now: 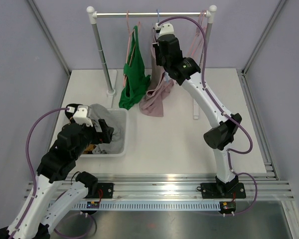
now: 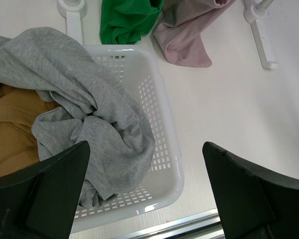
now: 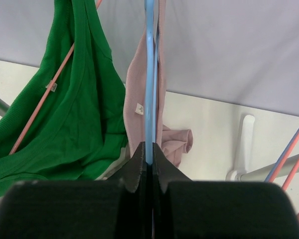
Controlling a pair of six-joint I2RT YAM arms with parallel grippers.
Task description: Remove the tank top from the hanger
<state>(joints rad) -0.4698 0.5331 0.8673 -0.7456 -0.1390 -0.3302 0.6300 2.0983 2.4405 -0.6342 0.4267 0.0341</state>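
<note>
A pink tank top (image 1: 157, 94) hangs from a blue hanger (image 3: 149, 74) on the rail (image 1: 149, 14), its hem resting on the table. My right gripper (image 3: 149, 149) is shut on the blue hanger's arm, with the pink strap (image 3: 137, 94) right beside it; in the top view the gripper (image 1: 158, 42) is up at the rail. A green tank top (image 1: 133, 82) hangs on a pink hanger (image 3: 45, 97) to the left. My left gripper (image 2: 147, 164) is open and empty above the white basket's (image 2: 164, 99) near right corner.
The basket (image 1: 123, 134) holds grey (image 2: 84, 109) and tan (image 2: 10, 129) clothes. The rack's posts (image 1: 102, 55) and white feet (image 2: 261, 35) stand on the table. Spare pink hangers (image 1: 202, 25) hang at the rail's right end.
</note>
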